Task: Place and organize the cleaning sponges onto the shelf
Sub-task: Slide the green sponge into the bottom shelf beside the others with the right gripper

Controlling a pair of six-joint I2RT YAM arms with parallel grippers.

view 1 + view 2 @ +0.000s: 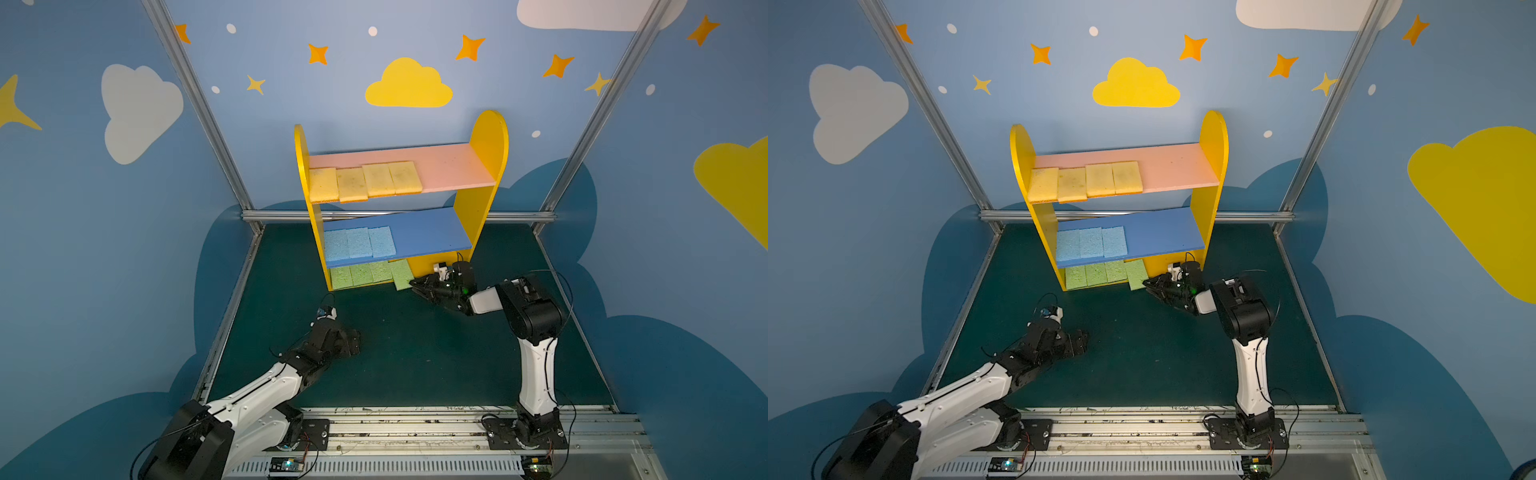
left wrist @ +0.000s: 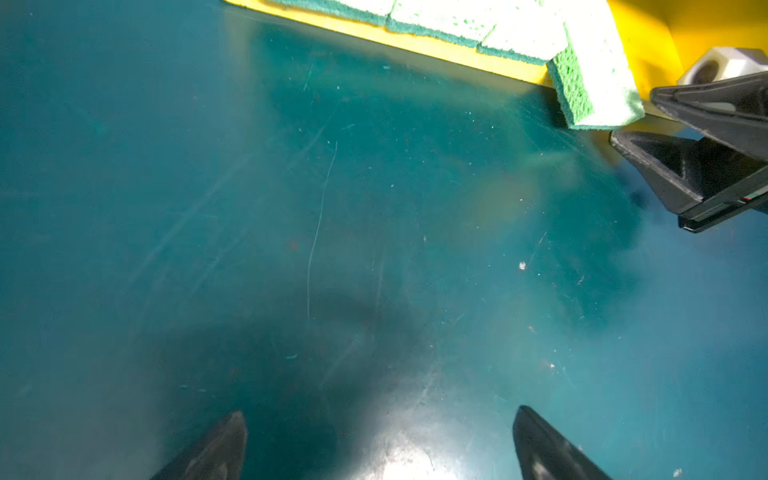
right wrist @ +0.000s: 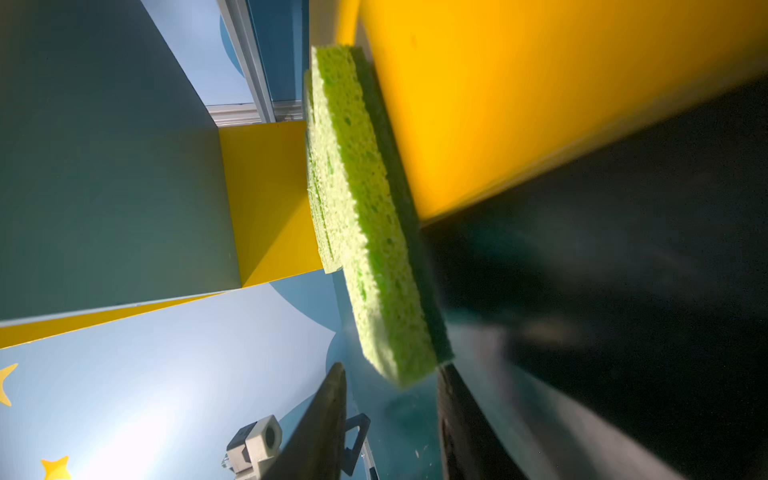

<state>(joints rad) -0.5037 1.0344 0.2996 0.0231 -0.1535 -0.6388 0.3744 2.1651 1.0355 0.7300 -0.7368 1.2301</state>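
The shelf (image 1: 490, 137) (image 1: 1214, 137) stands at the back of the green mat. Several yellow sponges (image 1: 365, 180) line its pink board, three light blue ones (image 1: 359, 243) the blue board, and three light green ones (image 1: 359, 274) the yellow base. Another green sponge (image 1: 401, 274) (image 1: 1136, 274) (image 2: 598, 83) (image 3: 365, 232) lies skewed beside them, its near end jutting past the base's front edge. My right gripper (image 1: 413, 284) (image 1: 1146, 284) (image 3: 390, 368) is closing on that end. Lower left, my left gripper (image 1: 347, 338) (image 2: 380, 413) hangs wide open over bare mat.
The right halves of the pink and blue boards are bare. Aluminium frame posts (image 1: 199, 104) and painted walls close in the mat (image 1: 415, 353) on three sides. The arms' base rail (image 1: 415, 428) runs along the front edge.
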